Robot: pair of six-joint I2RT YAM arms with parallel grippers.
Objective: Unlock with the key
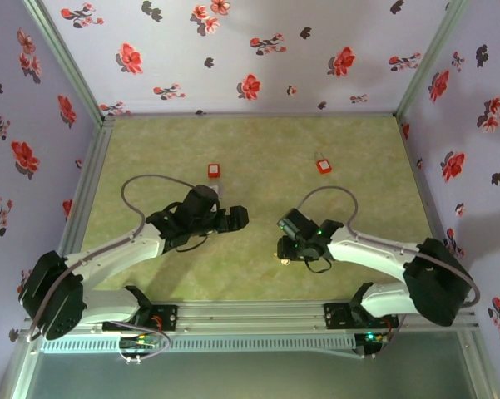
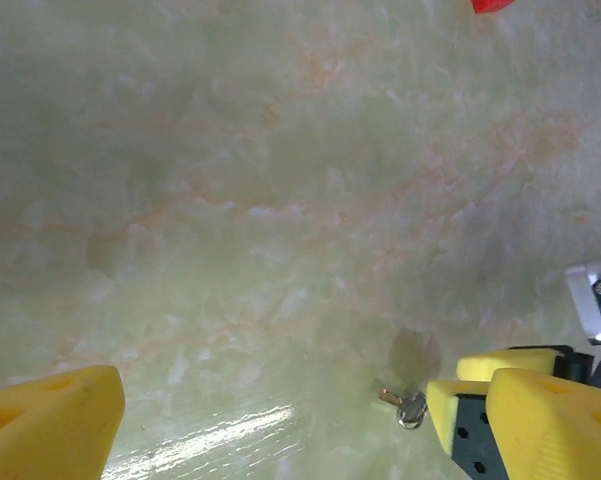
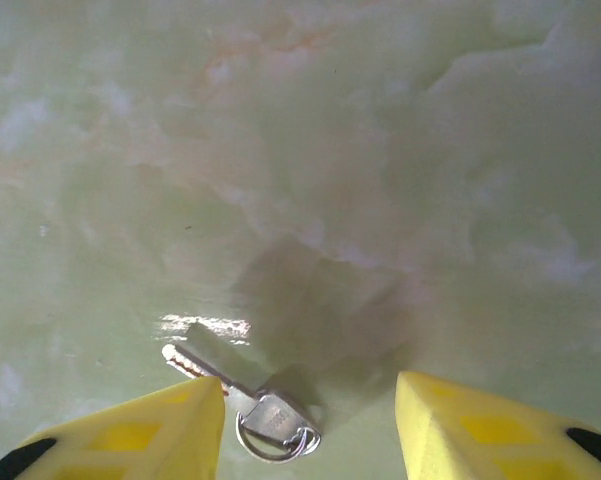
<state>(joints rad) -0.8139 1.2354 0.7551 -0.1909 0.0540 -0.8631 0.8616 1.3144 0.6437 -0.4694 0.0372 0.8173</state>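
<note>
A small silver key (image 3: pixel 270 420) on a ring lies flat on the green table, its blade pointing up-left. My right gripper (image 3: pixel 310 385) is lowered over it, jaws apart, with the key between the yellow fingers and its blade partly under the left finger (image 3: pixel 150 430). From above, the right gripper (image 1: pixel 287 249) sits over the key (image 1: pixel 284 261) near the table's middle front. My left gripper (image 1: pixel 237 218) hovers just left of it, open and empty. The left wrist view shows the key (image 2: pixel 408 406) beside the right gripper's fingers (image 2: pixel 450 400), while the left gripper (image 2: pixel 300 400) spans bare table.
Two small red locks rest further back on the table, one (image 1: pixel 213 170) behind the left arm and one (image 1: pixel 324 166) behind the right arm. Flowered walls close in the table on three sides. A metal rail runs along the near edge.
</note>
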